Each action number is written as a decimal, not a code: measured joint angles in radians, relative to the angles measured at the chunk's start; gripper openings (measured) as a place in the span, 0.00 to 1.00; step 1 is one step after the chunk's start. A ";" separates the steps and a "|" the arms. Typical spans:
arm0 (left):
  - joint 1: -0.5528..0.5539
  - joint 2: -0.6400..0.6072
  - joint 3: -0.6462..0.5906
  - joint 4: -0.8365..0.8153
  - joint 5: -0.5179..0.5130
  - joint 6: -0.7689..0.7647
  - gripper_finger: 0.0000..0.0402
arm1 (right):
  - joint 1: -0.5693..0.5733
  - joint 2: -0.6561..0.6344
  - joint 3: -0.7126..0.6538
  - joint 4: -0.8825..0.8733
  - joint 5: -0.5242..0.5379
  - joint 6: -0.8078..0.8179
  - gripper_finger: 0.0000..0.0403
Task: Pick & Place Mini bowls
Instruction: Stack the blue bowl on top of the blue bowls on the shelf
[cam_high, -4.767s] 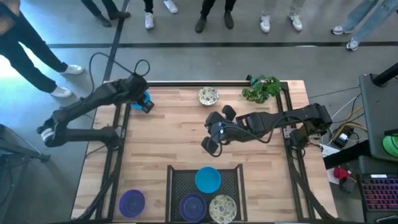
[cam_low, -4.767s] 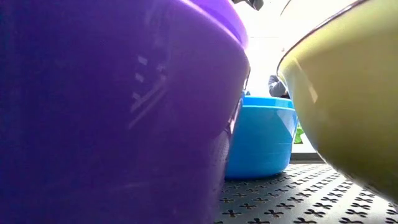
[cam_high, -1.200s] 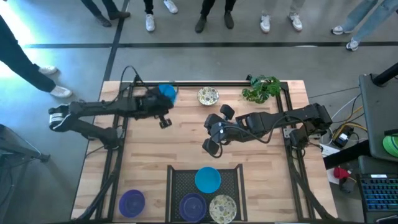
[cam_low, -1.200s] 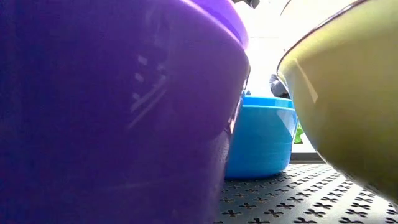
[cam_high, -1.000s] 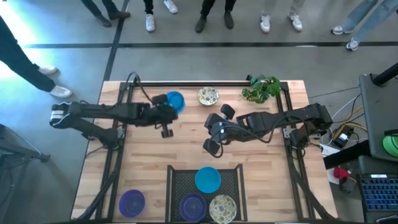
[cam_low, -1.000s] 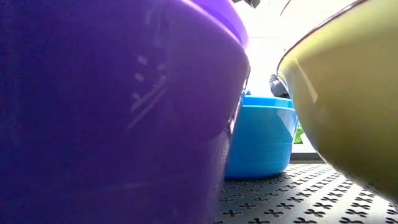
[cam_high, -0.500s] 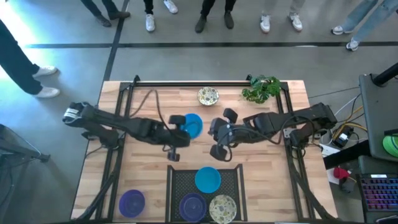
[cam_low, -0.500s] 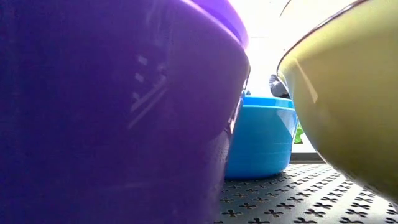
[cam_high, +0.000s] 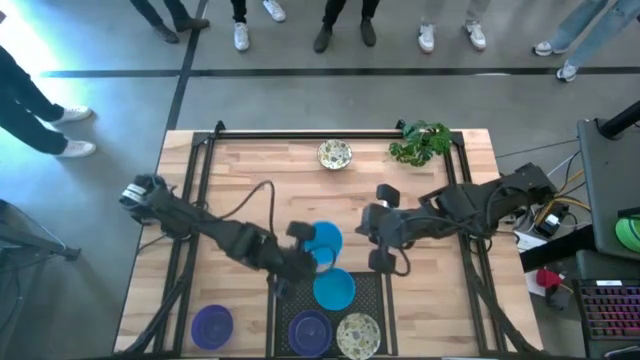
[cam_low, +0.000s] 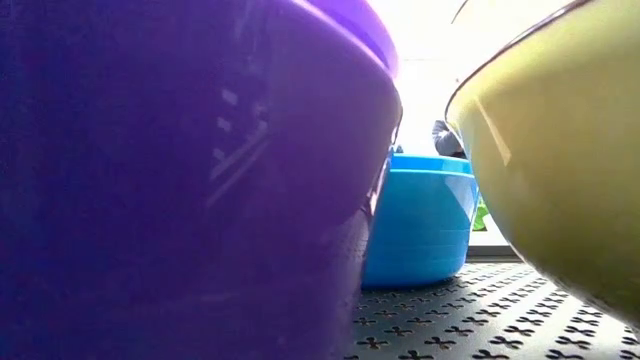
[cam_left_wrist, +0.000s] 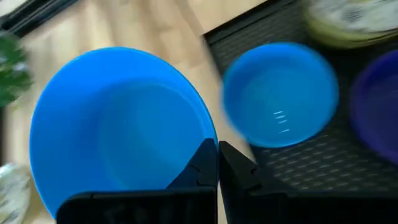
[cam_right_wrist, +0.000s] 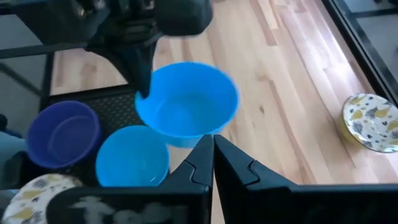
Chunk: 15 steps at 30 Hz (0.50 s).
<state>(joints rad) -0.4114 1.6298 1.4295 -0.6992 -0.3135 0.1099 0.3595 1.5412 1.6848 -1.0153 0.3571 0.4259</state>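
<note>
Holding, in my left gripper (cam_high: 305, 258), one bright blue round shallow mini bowl (cam_high: 323, 241), rim pinched between my two dark fingers (cam_left_wrist: 202, 168); bowl carried clear of the light wooden table (cam_high: 250, 190), just beside the far edge of the black wire-mesh rectangular tray (cam_high: 288, 290).

Tray contents: second bright blue mini bowl (cam_high: 334, 289) at the far middle; deep purple mini bowl (cam_high: 310, 331) at the near left; cream mini bowl with speckled green pattern (cam_high: 358, 335) at the near right.

Key relation: the held bowl lies directly beyond the blue bowl in the tray, nearly overlapping its far rim from above. Judgement: the set-down turns on a short travel toward the tray's near side, onto that bowl or the mesh beside it; which, I cannot tell.

Outstanding: another purple mini bowl (cam_high: 212, 325) on the table left of the tray; another cream speckled mini bowl (cam_high: 335, 154) at the far edge.

My right gripper (cam_high: 385, 227) hovers near, right of the held bowl, fingers shut, holding nothing.
</note>
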 joint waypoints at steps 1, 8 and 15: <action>-0.015 0.011 0.010 -0.001 0.017 -0.005 0.00 | 0.011 -0.005 0.000 0.000 0.000 0.000 0.02; -0.101 0.116 0.087 0.025 0.046 -0.016 0.00 | 0.088 -0.022 -0.001 -0.001 0.000 0.008 0.02; -0.119 0.253 0.184 0.050 0.070 -0.042 0.00 | 0.149 -0.022 -0.003 -0.003 -0.001 0.008 0.02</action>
<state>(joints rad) -0.5301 1.8827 1.6140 -0.6493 -0.2433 0.0683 0.5089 1.5192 1.6814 -1.0183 0.3560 0.4335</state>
